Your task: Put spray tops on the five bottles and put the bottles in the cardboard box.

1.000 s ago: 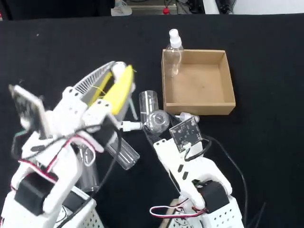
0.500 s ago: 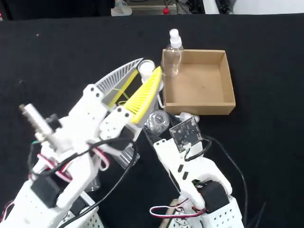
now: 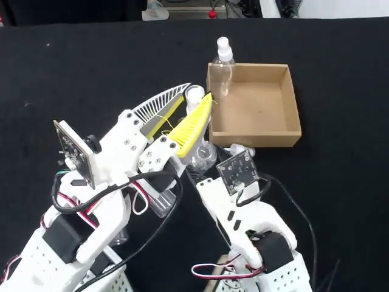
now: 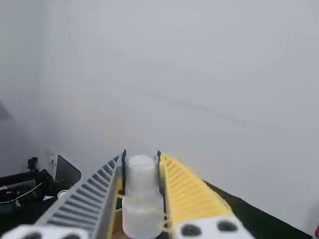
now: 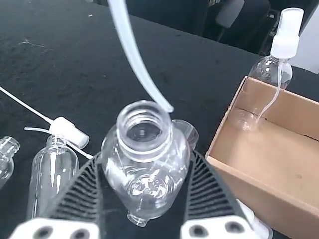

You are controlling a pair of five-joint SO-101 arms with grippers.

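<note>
My left gripper (image 3: 199, 97) is shut on a white spray top (image 3: 194, 93), seen upright between the grey and yellow fingers (image 4: 177, 184) in the left wrist view as the spray top (image 4: 141, 191). Its thin dip tube (image 5: 137, 59) hangs down with its tip just at the rim of an open clear bottle (image 5: 144, 159). My right gripper (image 5: 145, 167) is shut on that bottle (image 3: 201, 154), holding it upright near the front left corner of the cardboard box (image 3: 255, 131). A capped bottle (image 3: 222, 67) stands in the box's far left corner.
Clear bottles lie on the black table left of my right arm: one (image 3: 159, 201) beside the left arm, another (image 5: 50, 169) with a loose spray top (image 5: 70, 132) at its neck. A further bottle neck (image 5: 6, 149) shows at the edge.
My left arm has swung right toward the box with the spray top, bringing its tube over the mouth of the held bottle. The right arm has stayed still.
</note>
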